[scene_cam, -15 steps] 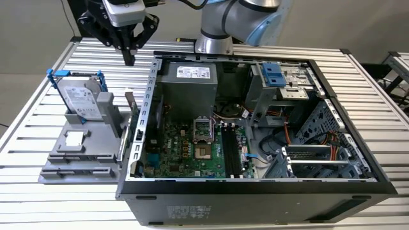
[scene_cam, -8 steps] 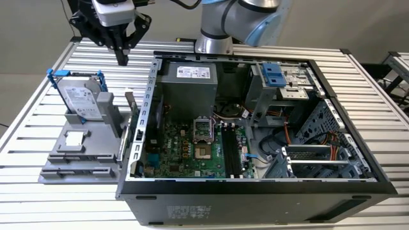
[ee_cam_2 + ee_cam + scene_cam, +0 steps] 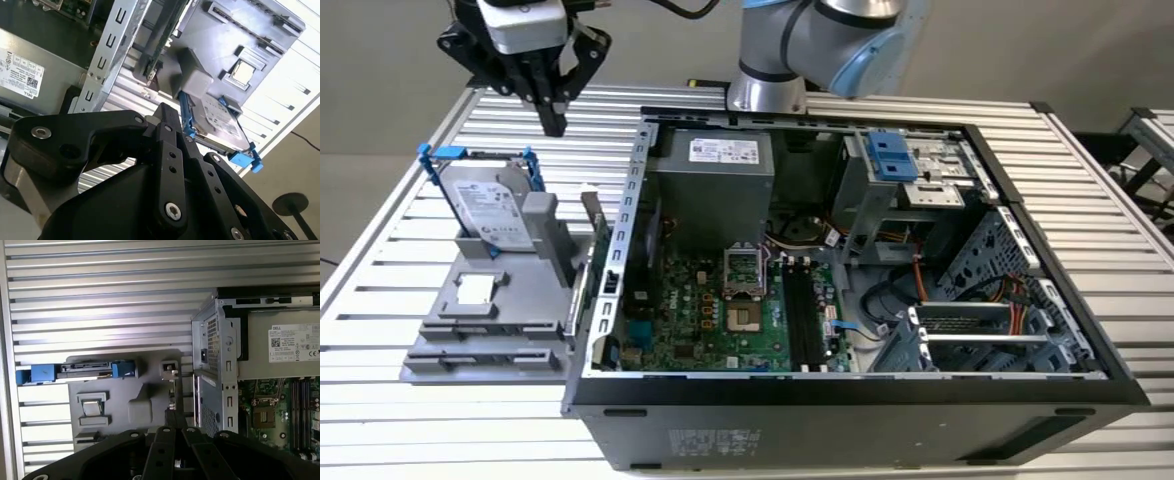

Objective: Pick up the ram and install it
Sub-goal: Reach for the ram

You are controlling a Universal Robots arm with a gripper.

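Ram point(image 3: 592, 218): in the long slots at the end of the grey holder point(image 3: 494, 300) away from the hard drive.
Gripper point(image 3: 554, 120): raised above the holder, apart from the ram; fingers closed together, nothing gripped.
Collision risk: the case wall could be struck, being just beside the holder.
Grasp risk: the thin ram could be tipped if met off-centre.

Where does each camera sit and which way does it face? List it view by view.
Exterior view: off the arm, high, looking down on the open computer case and gray fixture; shows the arm and gripper.
Second wrist view: at the wrist, looking slantwise past the gripper at the ram and hard drive.
First wrist view: at the wrist, looking straight down on the fixture and table; gripper in foreground.
Both wrist views share the gripper, fixture, hard drive and case.
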